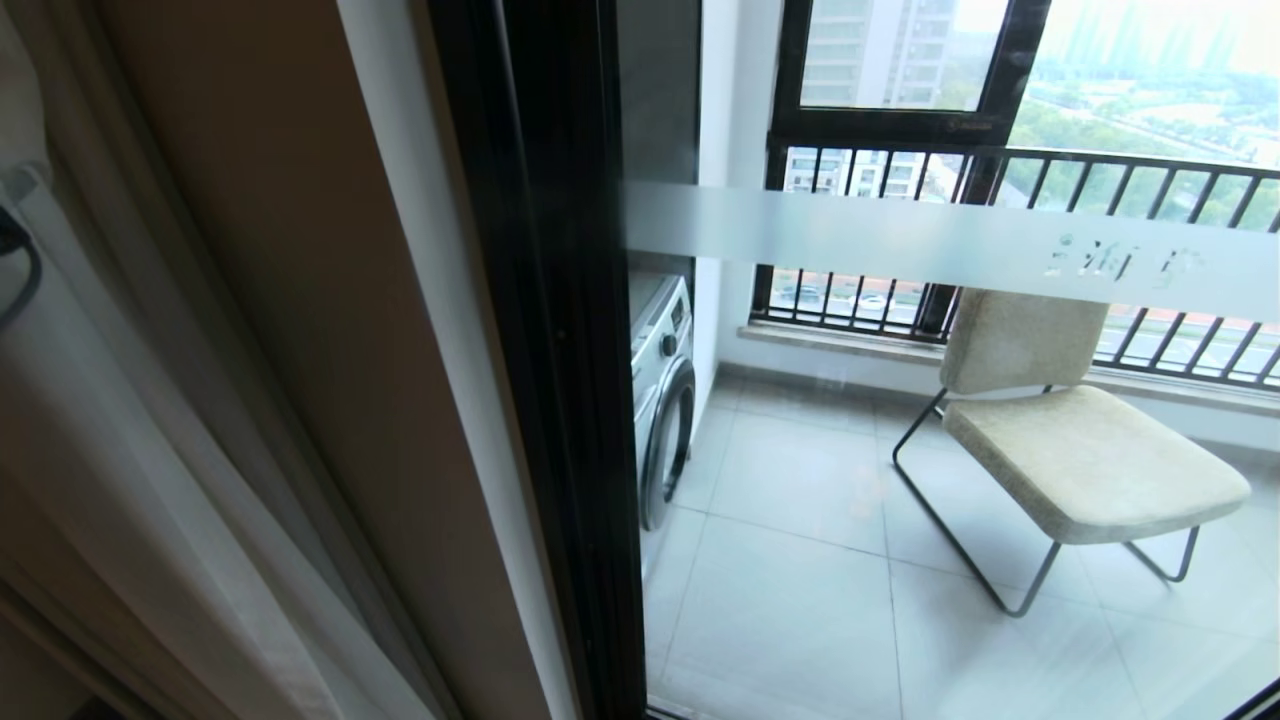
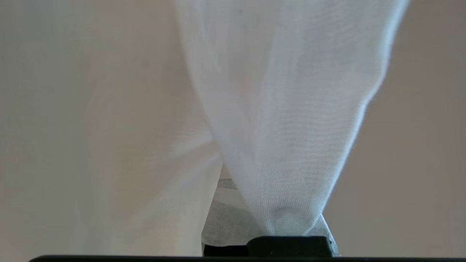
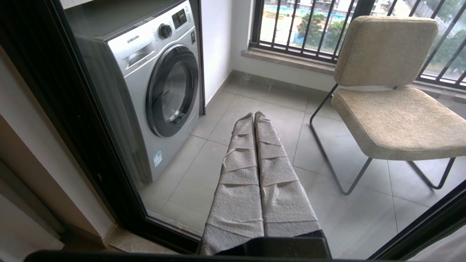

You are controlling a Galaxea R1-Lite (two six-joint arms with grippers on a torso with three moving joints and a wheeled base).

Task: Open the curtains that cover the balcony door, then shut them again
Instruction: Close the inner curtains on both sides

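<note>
The left gripper (image 2: 287, 233) pinches a fold of the sheer white curtain (image 2: 284, 120), which is bunched left of the balcony door's (image 1: 900, 450) black frame, the glass uncovered. The thin weave could slip from the wrapped fingers or snag if pulled sharply. The right gripper (image 3: 254, 118) hangs closed and empty before the glass. Beyond the door stand a washing machine (image 3: 145, 91) and a beige chair (image 3: 393, 102); nothing blocks the curtain's path.

The curtains (image 1: 150, 480), sheer white over pale beige, hang bunched at the near left. The balcony door (image 1: 900, 400), black-framed glass with a frosted stripe, stands uncovered to their right.
</note>
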